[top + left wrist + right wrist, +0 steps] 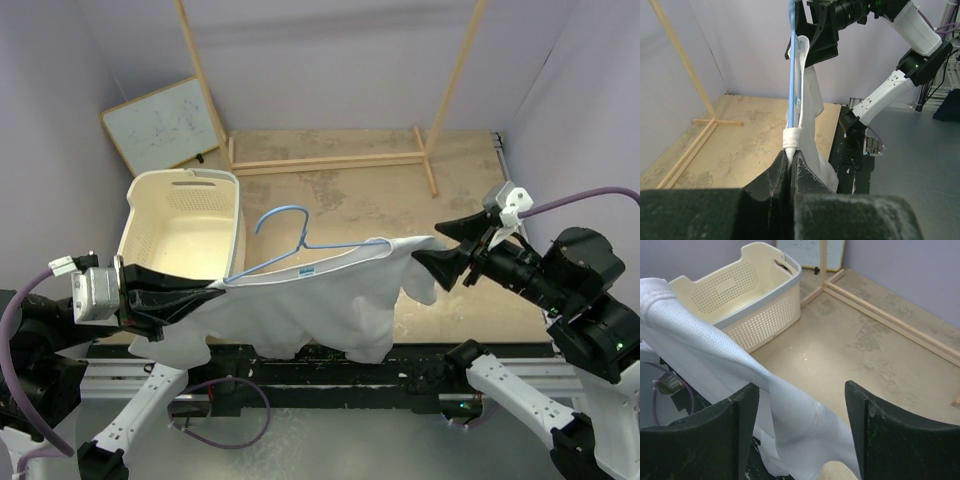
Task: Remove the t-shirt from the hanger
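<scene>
Robotics lab test cell, not a home. 3 plain purple walls (330, 60) box in a scuffed tan board (400, 200). 2 robot arms (590, 300) sit on a metal rail (110, 372) at the near edge, trailing purple cables (585, 197). Staged laundry props: t-shirt (320, 300) on hanger (791, 75), cream basket (185, 176) left, bare wooden rack (330, 160) far, whiteboard (165, 125) leaning far left. Grey shop floor (920, 175) lies in front of the table.

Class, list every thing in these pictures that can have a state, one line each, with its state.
t-shirt, on the hanger, held off the table.
hanger, inside the shirt, hook out through the neck.
left gripper, shut on bunched t-shirt cloth at the hanger's end.
right gripper, open, cloth lying between its jaws.
laundry basket, upright, nothing seen inside.
</scene>
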Available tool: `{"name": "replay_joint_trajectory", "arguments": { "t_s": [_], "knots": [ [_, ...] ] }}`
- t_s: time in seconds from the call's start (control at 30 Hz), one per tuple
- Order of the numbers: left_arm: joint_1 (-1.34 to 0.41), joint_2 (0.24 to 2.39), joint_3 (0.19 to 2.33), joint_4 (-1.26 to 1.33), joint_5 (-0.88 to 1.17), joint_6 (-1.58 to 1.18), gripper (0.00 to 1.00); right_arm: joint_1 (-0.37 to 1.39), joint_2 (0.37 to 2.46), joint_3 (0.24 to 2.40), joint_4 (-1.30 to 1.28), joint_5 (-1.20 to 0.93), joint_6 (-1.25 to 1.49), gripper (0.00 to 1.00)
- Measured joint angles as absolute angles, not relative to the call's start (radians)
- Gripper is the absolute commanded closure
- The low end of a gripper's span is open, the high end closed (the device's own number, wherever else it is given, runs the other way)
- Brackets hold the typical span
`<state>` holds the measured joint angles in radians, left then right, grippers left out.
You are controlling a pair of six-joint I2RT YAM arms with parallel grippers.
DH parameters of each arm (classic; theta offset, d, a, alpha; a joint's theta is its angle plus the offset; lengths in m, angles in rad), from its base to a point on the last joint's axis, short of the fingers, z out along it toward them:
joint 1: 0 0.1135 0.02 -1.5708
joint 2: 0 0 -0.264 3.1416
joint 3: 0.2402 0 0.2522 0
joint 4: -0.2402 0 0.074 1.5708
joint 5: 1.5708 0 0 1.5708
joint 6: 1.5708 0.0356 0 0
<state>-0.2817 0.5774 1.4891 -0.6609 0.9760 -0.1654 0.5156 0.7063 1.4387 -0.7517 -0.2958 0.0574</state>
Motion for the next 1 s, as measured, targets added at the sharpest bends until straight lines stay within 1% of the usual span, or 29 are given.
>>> {"name": "replay_joint_trajectory", "arguments": {
  "t_s": [0.1, 0.13, 0.23, 0.33, 0.47, 0.57, 0.67, 0.83, 1.0],
  "knots": [
    [-0.282, 0.577, 1.493, -0.664, 0.98, -0.165, 1.0, 0.516, 0.714, 1.432, -0.752, -0.327, 0.051, 0.96],
    [-0.282, 0.578, 1.496, -0.665, 0.979, -0.165, 1.0, 0.516, 0.716, 1.43, -0.754, -0.332, 0.044, 1.0],
    [-0.282, 0.578, 1.503, -0.677, 0.974, -0.163, 1.0, 0.516, 0.72, 1.418, -0.762, -0.32, 0.062, 1.0],
    [-0.282, 0.578, 1.504, -0.687, 0.965, -0.16, 1.0, 0.516, 0.72, 1.414, -0.772, -0.242, 0.083, 1.0],
    [-0.282, 0.578, 1.504, -0.699, 0.955, -0.155, 1.0, 0.518, 0.741, 1.423, -0.8, 0.004, 0.151, 1.0],
    [-0.281, 0.579, 1.504, -0.704, 0.943, -0.153, 1.0, 0.524, 0.804, 1.439, -0.832, 0.216, 0.229, 1.0],
    [-0.281, 0.585, 1.504, -0.72, 0.938, -0.154, 1.0, 0.534, 0.889, 1.439, -0.855, 0.363, 0.309, 1.0],
    [-0.281, 0.603, 1.541, -0.756, 0.919, -0.155, 1.0, 0.532, 0.972, 1.404, -0.853, 0.418, 0.387, 1.0],
    [-0.285, 0.624, 1.599, -0.81, 0.872, -0.15, 1.0, 0.456, 0.963, 1.315, -0.813, 0.329, 0.396, 1.0]
  ]
}}
